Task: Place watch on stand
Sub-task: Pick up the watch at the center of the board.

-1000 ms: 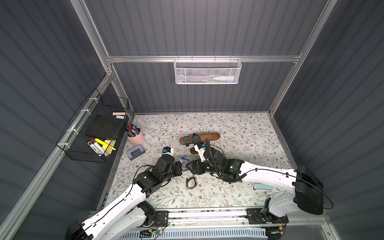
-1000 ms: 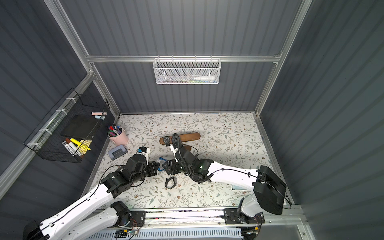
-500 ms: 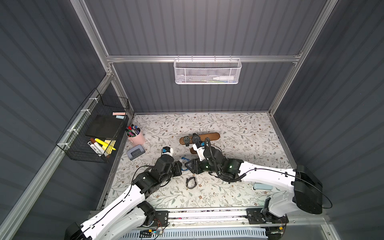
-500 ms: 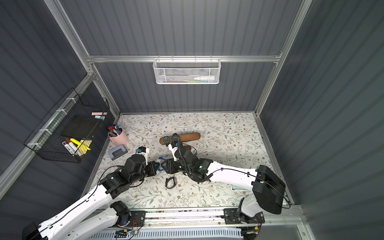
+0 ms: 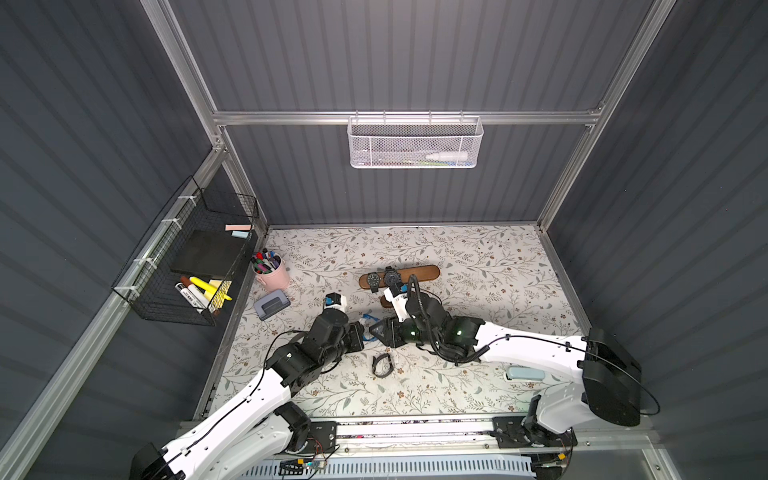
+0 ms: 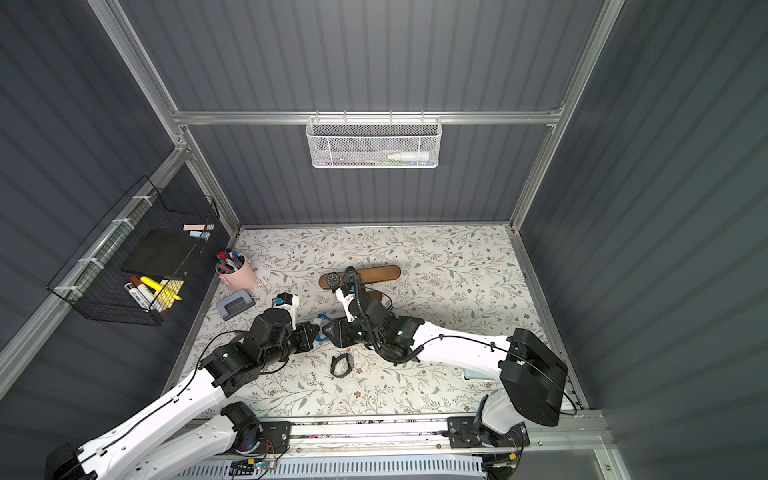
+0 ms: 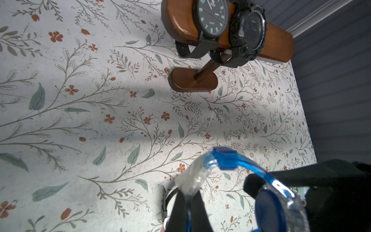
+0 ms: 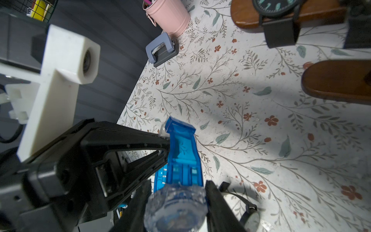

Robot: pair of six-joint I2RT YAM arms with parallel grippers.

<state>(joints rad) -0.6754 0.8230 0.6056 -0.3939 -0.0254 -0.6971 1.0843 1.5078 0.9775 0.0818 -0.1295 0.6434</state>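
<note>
Stand [image 7: 180, 22] on table [image 7: 80, 120], two watches [image 7: 213, 18] on the bar. Before it, third watch [image 8: 181, 152] between left tool [image 5: 362, 332] and right tool [image 8: 176, 204].

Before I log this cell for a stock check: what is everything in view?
stand: 1, dark brown wood, middle of the table
black watches: 2, black, on the stand's bar
blue watch: 1, translucent blue, held above the table
loose watch: 1, black, on the table
pen cup: 1, pink, table's left edge
hole punch: 1, grey, beside the pen cup
pale object: 1, blue-grey, table's right front area
wire basket: 1, black, left wall
mesh basket: 1, white, back wall
left end effector: 1, black, shut on the blue watch's strap
right end effector: 1, black, fingers flanking the blue watch's case, grip unclear
</note>
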